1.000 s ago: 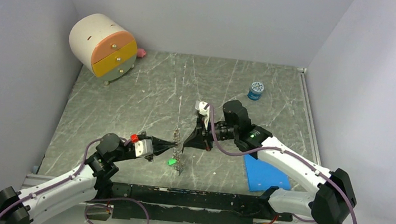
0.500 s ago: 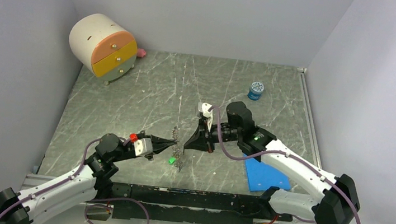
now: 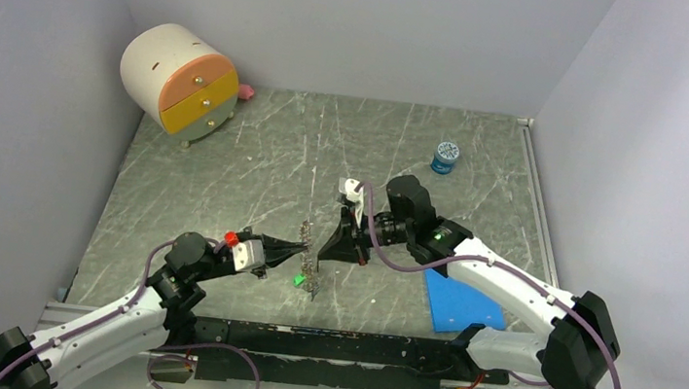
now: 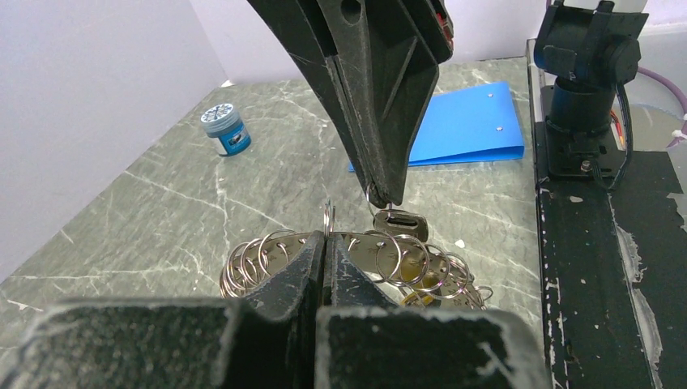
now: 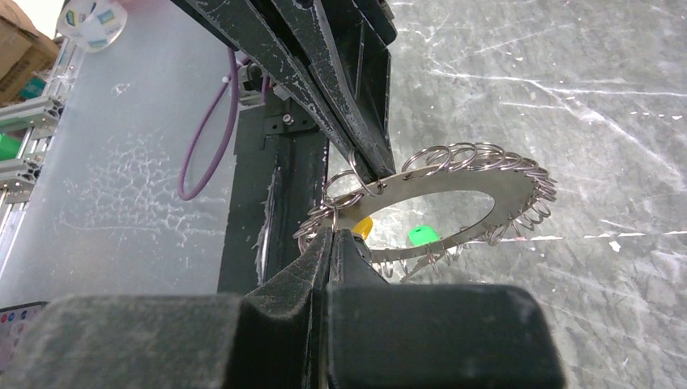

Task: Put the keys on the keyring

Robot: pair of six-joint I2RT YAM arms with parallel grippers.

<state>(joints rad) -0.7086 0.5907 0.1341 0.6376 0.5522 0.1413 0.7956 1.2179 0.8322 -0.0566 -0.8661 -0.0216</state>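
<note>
keyring (image 5: 514, 190) stays pinched by left gripper (image 4: 325, 239); right gripper (image 5: 332, 235), clamped on keyring too (image 4: 398, 221), has barely moved.

Bright diffuse light, soft shadows; left pincer (image 4: 325, 237) near part blurred, background sharp.

Centre-lower frame: the left gripper (image 3: 298, 249) and the right gripper (image 3: 325, 249) meet almost tip to tip at the keyring (image 3: 310, 240), seen edge-on above the counter (image 3: 226, 171). Both grippers appear closed, though contact is too small to confirm. A green key (image 3: 297, 280) sits just below. Blue folder (image 3: 462, 306): lower right. Blue jar (image 3: 445, 156): upper right. Drum-shaped drawer unit (image 3: 179, 81): upper left.
</note>
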